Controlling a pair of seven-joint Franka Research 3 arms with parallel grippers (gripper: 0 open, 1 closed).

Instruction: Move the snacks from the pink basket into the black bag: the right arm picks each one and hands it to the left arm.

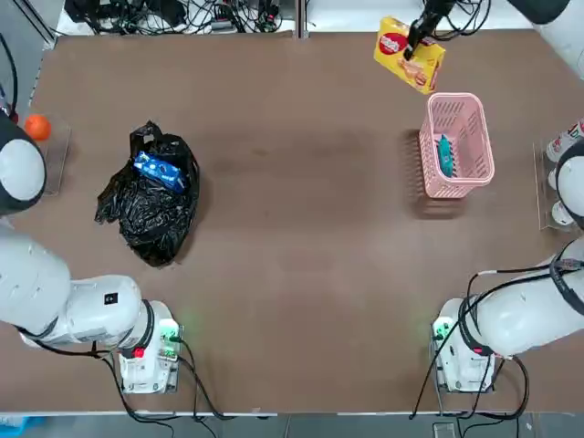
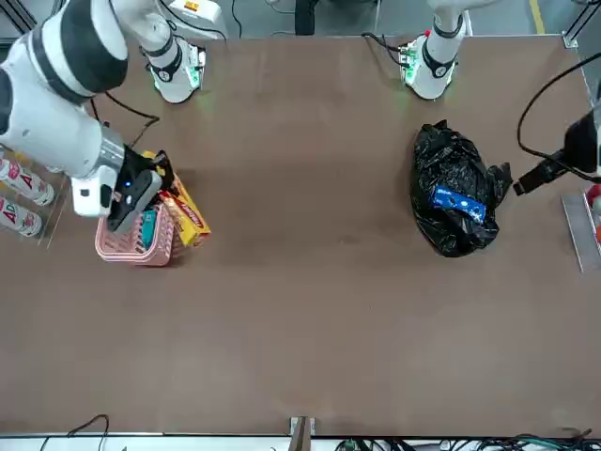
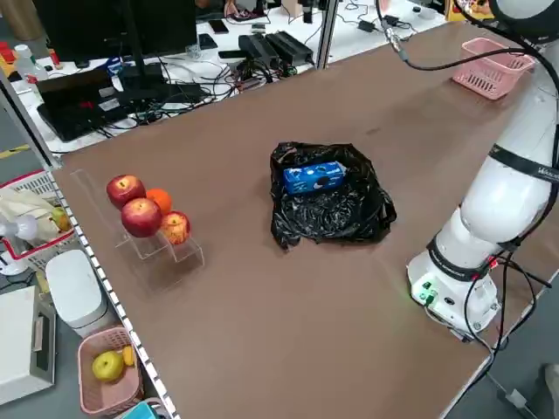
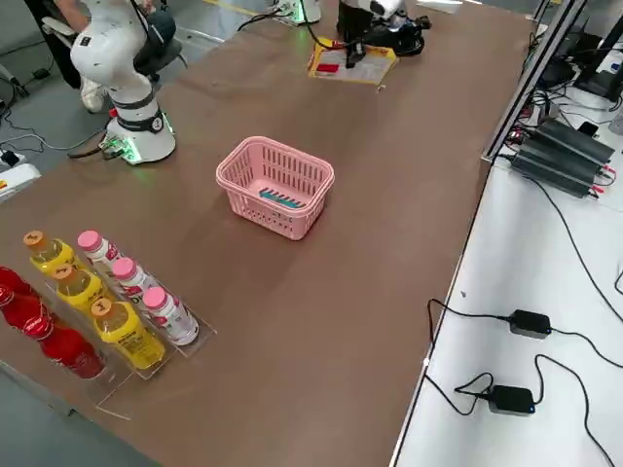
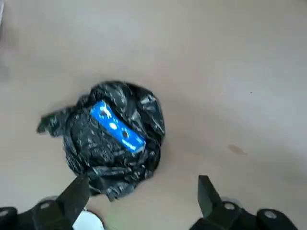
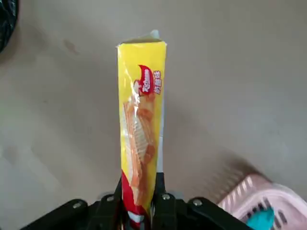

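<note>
Right gripper (image 6: 139,203) fingers are pinched tight on the middle of one long edge of the yellow snack (image 6: 141,124); we've got it lifted clear of the table, just beyond the pink basket (image 1: 456,146) on the far side in the top view. Left gripper (image 5: 139,194) fingers are spread wide with nothing between them, hovering over the black bag (image 5: 112,139)

Progress as we read it:
- blue snack (image 1: 160,170) already lies on top of the black bag, in its crumpled mouth, so one is done
- yellow snack is out of the basket, in the right gripper, not yet handed over; the two grippers are well apart across the table
- teal snack (image 1: 444,153) is still in the basket
- so we'd call it about a third done, with the second transfer just started

Orientation: yellow snack's long axis runs crosswise to the right fingertips, free long edge pointing away from the wrist, narrow edge toward the wrist camera. From overhead it sits tilted, printed face up. Teal snack lies flat along the basket's length
</note>
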